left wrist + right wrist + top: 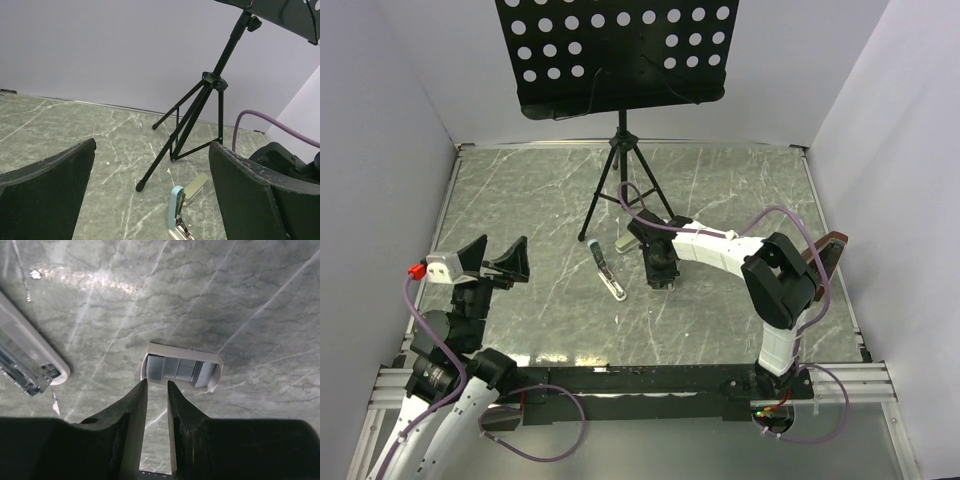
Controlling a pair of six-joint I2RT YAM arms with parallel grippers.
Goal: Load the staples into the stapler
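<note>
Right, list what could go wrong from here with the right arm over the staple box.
The right tool sits at the near left corner of the staple box, jaws almost together: it may pinch cardboard instead of the staples, or shove the box away.
The box lies open and unheld; a nudge could spill it.
The stapler lies close beside it; a sideways swing might knock it.

High top view and low left-wrist view share the stand (212, 80); right wrist faces table (225, 300) closely
</note>
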